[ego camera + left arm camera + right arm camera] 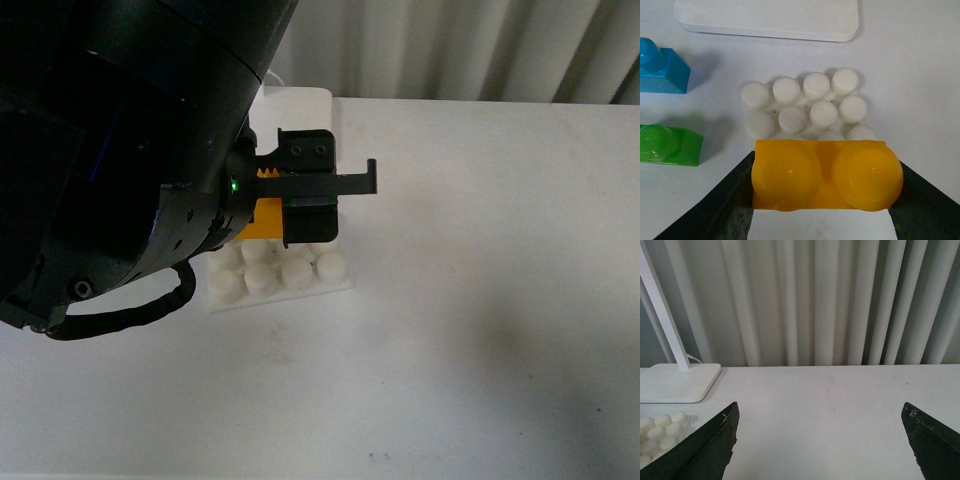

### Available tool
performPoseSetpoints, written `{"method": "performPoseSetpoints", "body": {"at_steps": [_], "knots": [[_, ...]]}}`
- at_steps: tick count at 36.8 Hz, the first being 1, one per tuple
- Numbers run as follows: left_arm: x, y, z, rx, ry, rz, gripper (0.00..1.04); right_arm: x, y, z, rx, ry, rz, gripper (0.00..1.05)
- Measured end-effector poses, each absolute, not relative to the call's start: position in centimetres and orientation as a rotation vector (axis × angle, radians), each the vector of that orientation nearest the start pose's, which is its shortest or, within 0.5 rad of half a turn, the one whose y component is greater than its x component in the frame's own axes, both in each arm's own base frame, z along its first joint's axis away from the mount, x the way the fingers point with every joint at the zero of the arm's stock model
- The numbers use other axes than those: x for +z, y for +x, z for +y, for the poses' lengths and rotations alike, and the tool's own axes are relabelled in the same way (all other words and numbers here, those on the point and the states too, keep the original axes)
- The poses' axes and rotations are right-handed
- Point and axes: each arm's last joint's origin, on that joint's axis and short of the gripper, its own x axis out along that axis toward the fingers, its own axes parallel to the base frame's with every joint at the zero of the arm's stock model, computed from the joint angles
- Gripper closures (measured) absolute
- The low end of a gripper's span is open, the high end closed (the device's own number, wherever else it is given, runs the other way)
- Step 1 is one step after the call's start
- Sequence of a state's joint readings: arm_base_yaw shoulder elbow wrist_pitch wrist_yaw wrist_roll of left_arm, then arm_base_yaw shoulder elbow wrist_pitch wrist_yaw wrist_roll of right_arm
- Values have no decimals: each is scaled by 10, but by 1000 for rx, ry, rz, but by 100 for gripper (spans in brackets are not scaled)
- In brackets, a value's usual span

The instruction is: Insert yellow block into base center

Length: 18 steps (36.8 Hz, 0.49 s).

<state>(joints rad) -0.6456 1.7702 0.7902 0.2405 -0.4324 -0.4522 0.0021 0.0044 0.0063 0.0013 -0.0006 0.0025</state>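
Observation:
My left gripper [826, 195] is shut on the yellow block [826, 174], its two round studs facing the wrist camera. In the front view the yellow block [263, 218] shows between the dark fingers, held just above the base [285, 272]. The base [807, 107], a white square plate with round studs, lies under the block, and the block hides its near row. My right gripper [821, 440] is open with nothing between its fingers, and one corner of the base [660, 432] shows at the edge of its view.
A blue brick [660, 67] and a green brick [667, 145] lie on the table beside the base. A smooth white slab [770, 20] with a pole [662, 315] stands behind the base. The left arm's dark body [110, 150] fills the front view's left side.

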Motion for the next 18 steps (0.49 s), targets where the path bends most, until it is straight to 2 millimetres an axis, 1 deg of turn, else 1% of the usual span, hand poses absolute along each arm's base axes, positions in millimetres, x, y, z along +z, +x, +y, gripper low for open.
{"method": "performPoseSetpoints", "body": {"at_steps": [4,10,18], "knots": [[126,272,-194,-43,-65,661,39,165,98,0,3,2,-3,9],[112,279,-205,-34,-73,685,39,165,98,0,3,2,-3,9],[104,289,-205,-6,-72,693,39,165,98,0,3,2,-3,9]]}}
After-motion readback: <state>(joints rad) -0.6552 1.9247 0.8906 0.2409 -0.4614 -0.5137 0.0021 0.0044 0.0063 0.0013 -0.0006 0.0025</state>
